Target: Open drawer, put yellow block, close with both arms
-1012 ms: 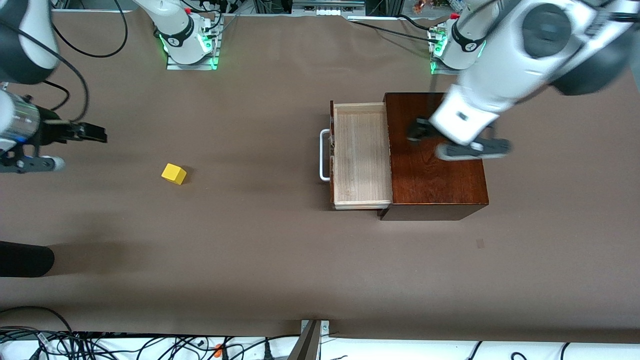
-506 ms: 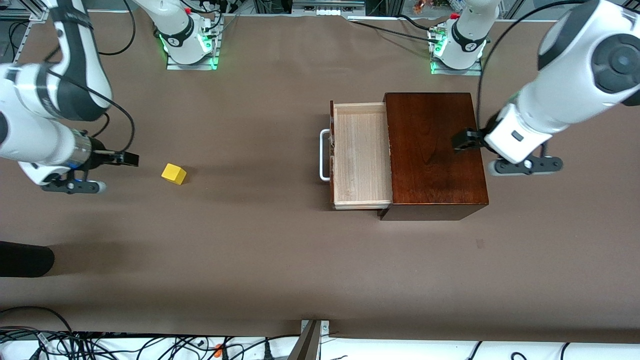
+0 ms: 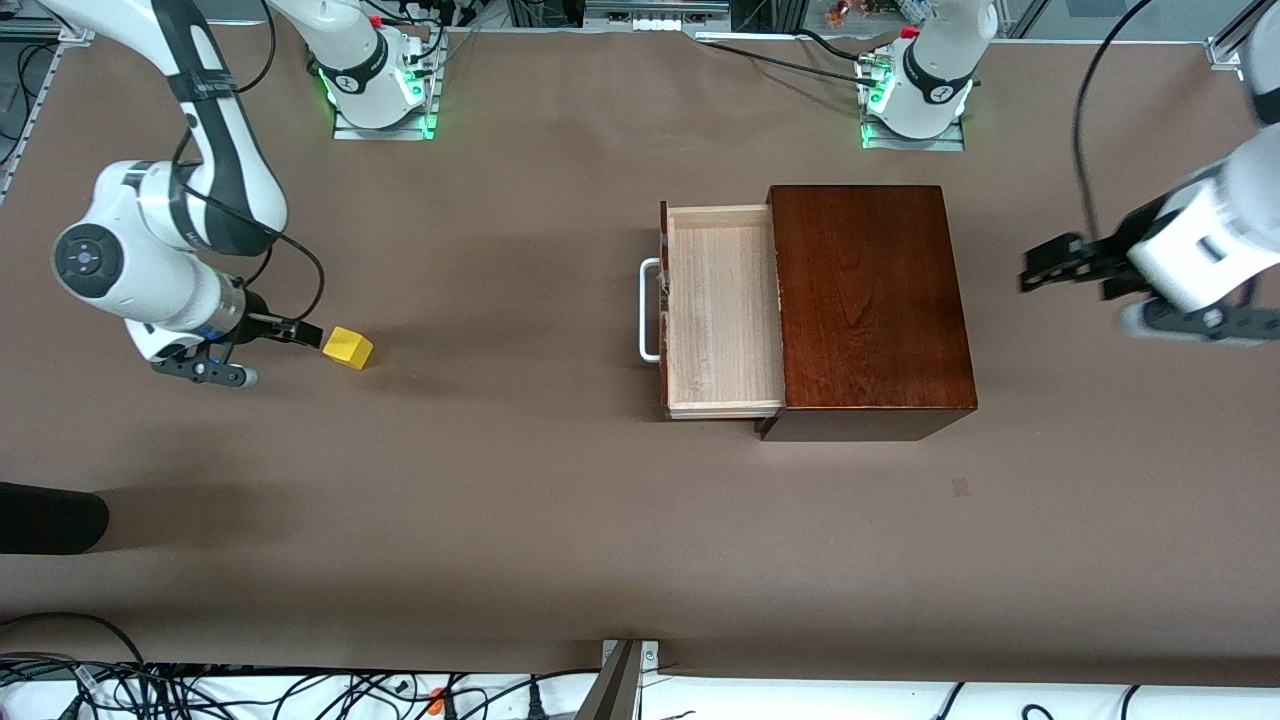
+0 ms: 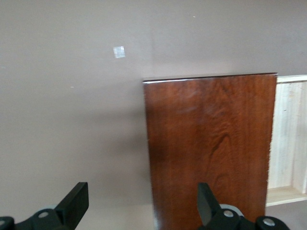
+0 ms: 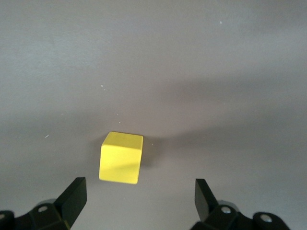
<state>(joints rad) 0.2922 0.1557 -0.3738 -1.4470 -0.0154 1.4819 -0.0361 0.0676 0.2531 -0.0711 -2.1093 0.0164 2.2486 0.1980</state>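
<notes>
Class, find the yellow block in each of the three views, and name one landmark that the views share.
Front view: the yellow block lies on the table toward the right arm's end, just ahead of the right gripper.
Right wrist view: the block sits between and ahead of the open fingers.
Left wrist view: not in it.
Shared landmark: the brown table, in all three.

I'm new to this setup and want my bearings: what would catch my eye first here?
The dark wooden box toward the left arm's end of the table, its pale drawer pulled open and empty. Then the yellow block on the bare table toward the right arm's end, with the right tool open just beside it. The left tool hangs open over the table beside the box.
</notes>
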